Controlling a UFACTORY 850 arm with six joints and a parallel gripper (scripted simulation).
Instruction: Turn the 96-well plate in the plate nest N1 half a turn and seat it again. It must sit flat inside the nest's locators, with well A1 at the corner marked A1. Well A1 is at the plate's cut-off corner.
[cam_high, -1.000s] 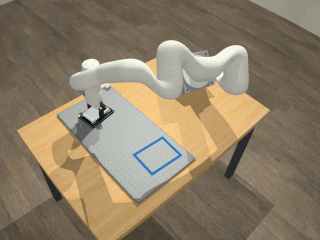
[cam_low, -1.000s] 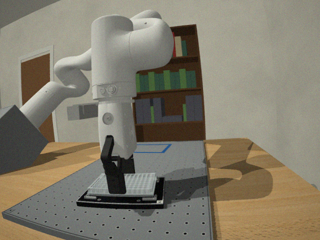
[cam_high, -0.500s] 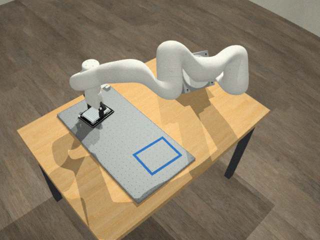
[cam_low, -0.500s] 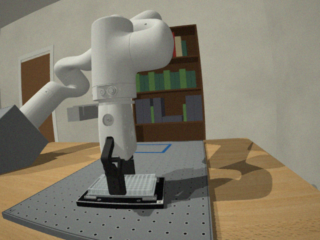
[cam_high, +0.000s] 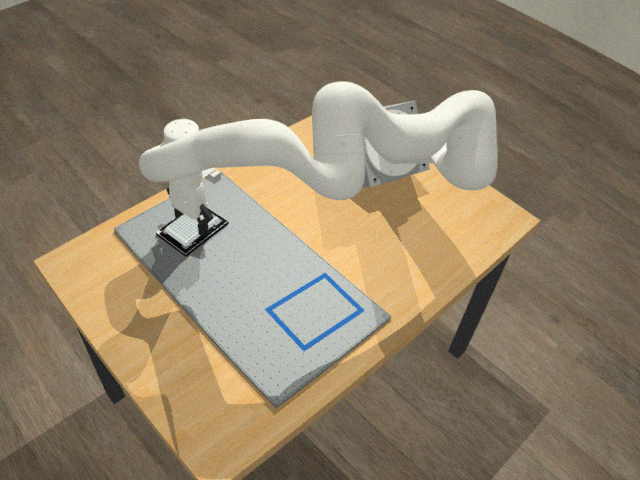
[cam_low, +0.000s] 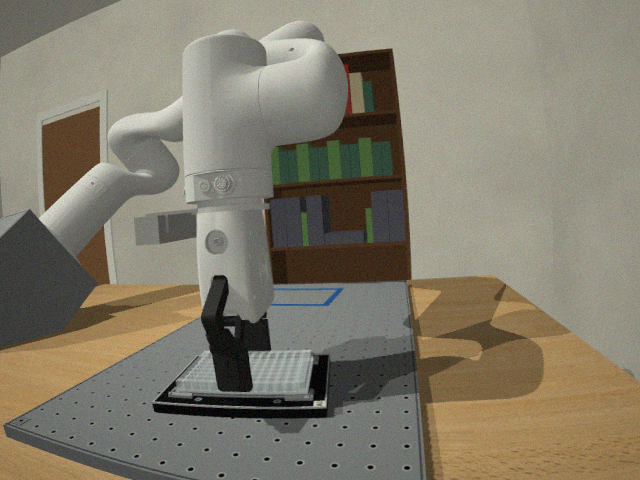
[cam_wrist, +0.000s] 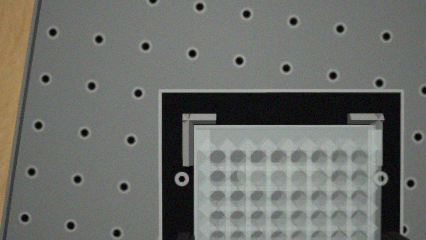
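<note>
Straddling the plate in the nest, we are having the gripper point down with its fingers closed on the plate, holding it. One finger is standing at each long side of the plate, touching it. The plate is lying inside the nest and looking about level, wells up. At one short end of the nest, we are seeing two corner locators bracketing the plate's corners. Whether it is sitting fully down, we are failing to tell. We are not making out the cut-off corner, so A1's place is staying unconfirmed. A small pale mark is showing on one nest corner, too small for us to be reading. Under the nest, the board is lying on the table. Well apart from the nest, toward the board's other end, we are seeing the blue outline. Above the nest, our arm is reaching over.

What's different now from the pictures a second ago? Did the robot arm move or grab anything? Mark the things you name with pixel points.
The end effector (cam_high: 191, 221) (cam_low: 248, 369) (cam_wrist: 291, 236) moved down a little over the well plate (cam_high: 180, 229) (cam_low: 281, 369) (cam_wrist: 287, 187). It is closed on the plate now; I can't see any grabbing or letting go. The black nest (cam_low: 242, 412) (cam_wrist: 172, 140) stayed put. Whether the plate shifted slightly is too small to tell.
</note>
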